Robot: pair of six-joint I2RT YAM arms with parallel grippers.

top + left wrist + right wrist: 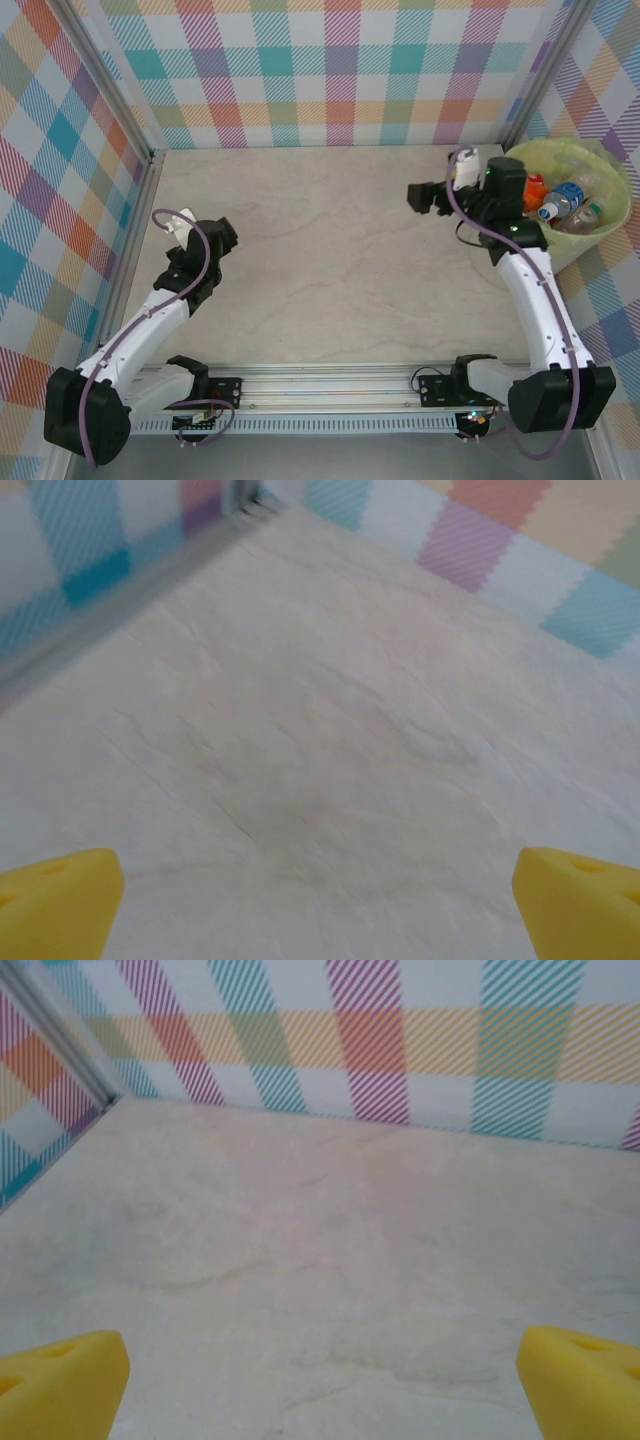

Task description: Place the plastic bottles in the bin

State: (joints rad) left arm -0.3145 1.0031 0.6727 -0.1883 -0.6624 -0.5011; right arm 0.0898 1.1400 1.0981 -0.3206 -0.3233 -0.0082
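The lime-green bin stands at the table's far right corner. Several plastic bottles lie inside it: one with a blue label, one with an orange top and a clear one. My right gripper hangs just left of the bin, pointing left. It is open, with its yellow fingertips wide apart over bare table and nothing between them. My left gripper is at the left side of the table. It is also open, its fingertips apart and empty.
Checkered walls close in the table on the left, back and right, with a metal frame post along the left wall. The pale stone-patterned tabletop spreads between the two arms. An aluminium rail runs along the near edge.
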